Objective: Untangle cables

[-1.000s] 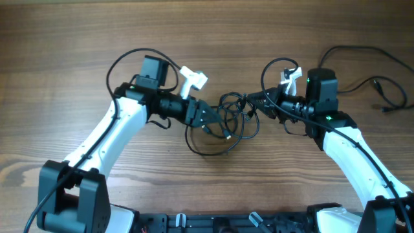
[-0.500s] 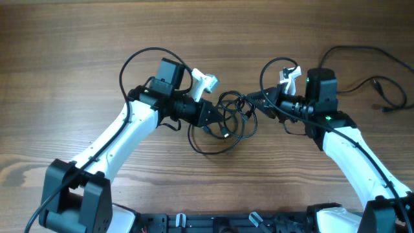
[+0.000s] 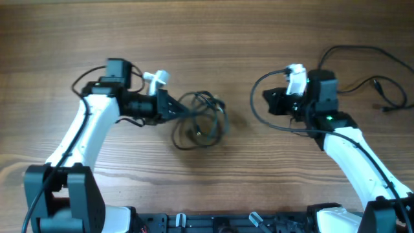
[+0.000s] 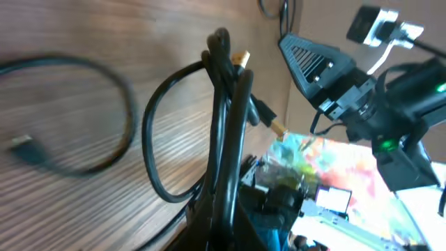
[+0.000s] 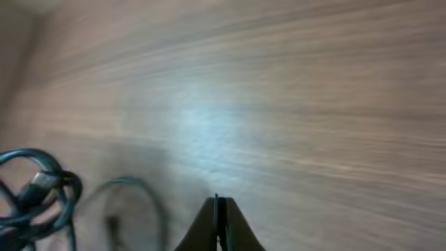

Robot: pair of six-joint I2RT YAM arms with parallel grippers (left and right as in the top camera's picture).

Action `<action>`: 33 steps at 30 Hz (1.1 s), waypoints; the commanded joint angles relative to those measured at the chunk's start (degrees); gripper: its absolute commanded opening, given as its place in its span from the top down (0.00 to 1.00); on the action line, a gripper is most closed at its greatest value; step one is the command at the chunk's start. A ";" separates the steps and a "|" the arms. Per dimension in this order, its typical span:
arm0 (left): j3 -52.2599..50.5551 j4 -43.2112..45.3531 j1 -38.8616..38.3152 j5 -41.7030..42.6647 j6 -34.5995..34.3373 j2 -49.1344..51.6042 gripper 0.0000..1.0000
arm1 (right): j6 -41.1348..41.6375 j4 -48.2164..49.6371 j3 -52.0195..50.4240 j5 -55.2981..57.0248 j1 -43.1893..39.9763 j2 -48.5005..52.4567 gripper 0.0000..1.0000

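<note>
Wood-grain worktop [image 3: 213, 39] carries the cable bundle [image 3: 202, 122] left of centre, a loose knot of black loops. Left tool [image 3: 172, 108] is pinching the bundle at its left edge. In the left wrist view several strands rise from that grip, with gold-tipped plugs [image 4: 277, 127] among them; the tool itself is cut off at the bottom edge. Left arm [image 3: 87, 139] reaches in from the left. Right tool [image 3: 266, 98] is well apart from the bundle, pressed together on nothing. Right wrist view is blurred.
</note>
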 commanded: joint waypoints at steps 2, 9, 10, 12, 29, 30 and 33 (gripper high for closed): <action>0.04 0.13 -0.85 10.03 1.29 -0.31 0.96 | -2.71 1.46 0.26 -7.43 0.55 -0.31 0.96; 0.02 2.36 -5.29 9.90 5.35 -0.31 0.96 | 15.54 -2.45 0.26 -24.24 0.52 -0.31 0.30; 0.02 2.75 -5.64 9.94 7.23 -0.31 0.96 | 16.90 -2.45 0.26 -27.12 0.55 -0.31 0.30; 0.02 2.89 -6.60 9.97 11.91 -0.31 0.96 | 18.84 -2.56 0.26 -32.59 0.55 -0.31 0.32; 0.04 9.33 -9.49 26.29 22.67 -0.31 0.96 | 19.12 -5.25 0.24 -40.85 0.55 -0.31 0.64; 0.02 9.31 -9.49 26.77 22.64 -0.31 0.96 | 18.62 -5.22 0.24 -40.87 0.59 -0.31 0.64; 0.02 9.33 -9.94 29.09 22.64 -0.31 0.96 | 18.12 -4.98 0.24 -41.09 0.66 -0.31 0.64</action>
